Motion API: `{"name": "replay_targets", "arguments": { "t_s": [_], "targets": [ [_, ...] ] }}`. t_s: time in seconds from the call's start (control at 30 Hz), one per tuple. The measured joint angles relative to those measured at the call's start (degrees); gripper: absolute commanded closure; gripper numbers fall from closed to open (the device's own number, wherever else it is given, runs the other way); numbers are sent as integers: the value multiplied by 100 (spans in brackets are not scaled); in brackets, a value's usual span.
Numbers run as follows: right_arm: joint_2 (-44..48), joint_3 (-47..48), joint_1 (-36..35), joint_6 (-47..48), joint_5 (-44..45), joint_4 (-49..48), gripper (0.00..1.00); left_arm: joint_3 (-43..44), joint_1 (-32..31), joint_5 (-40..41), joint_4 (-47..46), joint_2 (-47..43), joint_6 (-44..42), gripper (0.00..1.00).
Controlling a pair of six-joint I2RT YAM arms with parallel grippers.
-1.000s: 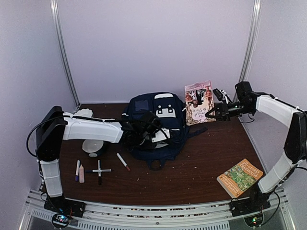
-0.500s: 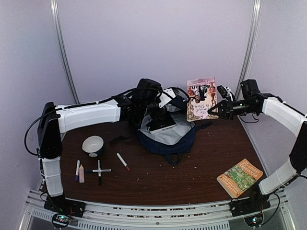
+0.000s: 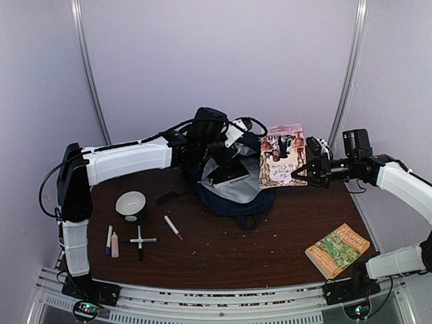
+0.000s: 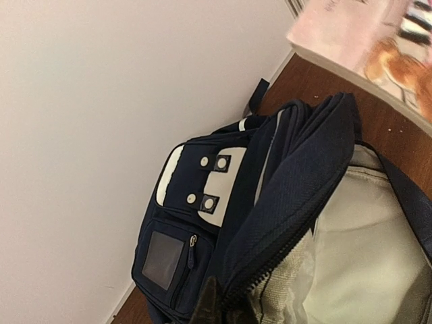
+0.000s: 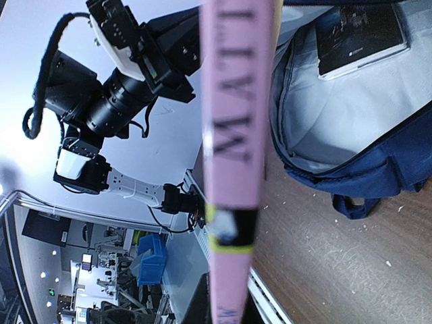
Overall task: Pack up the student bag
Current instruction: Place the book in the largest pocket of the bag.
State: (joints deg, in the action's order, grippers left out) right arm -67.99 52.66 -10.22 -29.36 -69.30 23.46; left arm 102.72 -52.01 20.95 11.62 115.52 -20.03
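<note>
Student bag: judged soft and limp; best taken by its zip rim.
Left end effector: clamped on that rim.
Right end effector: clamped on stiff pink book.

The bag's mouth gapes toward the front, its flap held up by the left gripper — grey lining lies bare below a dark book at the upper edge. The left arm spans the approach from the left. Just right of the opening, the pink book stands upright in the right gripper, closing that side. The table's front centre is open wood — a bowl and pens crowd the left front, and an orange book the right front.
</note>
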Motion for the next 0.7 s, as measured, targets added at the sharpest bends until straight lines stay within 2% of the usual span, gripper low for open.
{"name": "replay_targets", "arguments": {
  "t_s": [0.13, 0.37, 0.57, 0.7],
  "targets": [
    [173, -199, -188, -98, -138, 66, 100, 4, 111, -138, 0, 0, 205, 100],
    [546, -1246, -481, -850, -142, -291, 100, 168, 221, -286, 57, 24, 424, 100],
    [-31, -1143, -966, -1038, -149, -529, 100, 221, 221, -343, 107, 26, 560, 100],
    [-645, -599, -1335, -918, -214, -479, 100, 168, 221, -439, 83, 0, 632, 100]
  ]
}}
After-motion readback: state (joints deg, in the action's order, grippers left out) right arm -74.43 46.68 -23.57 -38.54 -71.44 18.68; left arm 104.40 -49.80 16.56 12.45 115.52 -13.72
